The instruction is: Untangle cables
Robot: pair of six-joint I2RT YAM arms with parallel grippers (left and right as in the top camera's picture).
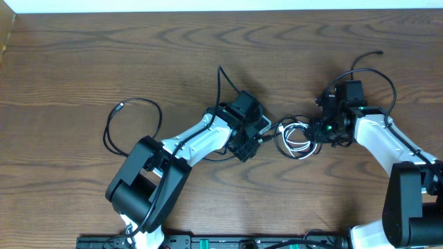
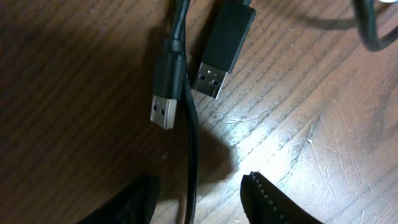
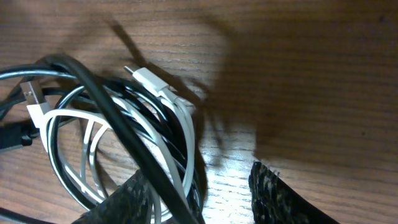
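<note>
Where the two arms meet near the middle of the table [image 1: 83, 55], the cables lie in a small tangle between the grippers. In the overhead view the white cable [image 1: 297, 140] is wound into a flat coil. The coil is a little longer from left to right than from front to back, and it sits just beside the right gripper [image 1: 324, 131] and near the left gripper [image 1: 248, 142].

The black cable [image 3: 124, 134] crosses this coil. In the right wrist view one strand runs diagonally from upper left to lower right, over the white loops and across the front of the finger [image 3: 134, 199] on the left of that picture. A white plug [image 3: 149, 79] lies on the wood along the same diagonal, with its metal tip pointing to the upper left. The right gripper stands partly open. Bare table shows between the cables and its other finger, so nothing is clamped.

In the left wrist view a black strand runs nearly straight up the picture through the gap of the left gripper, touching neither finger. These jaws are also partly open and hold nothing. Beyond the fingertips two black USB plugs [image 2: 165, 112] lie side by side, both tilted from upper right to lower left, with their metal ends toward the gripper.
</note>
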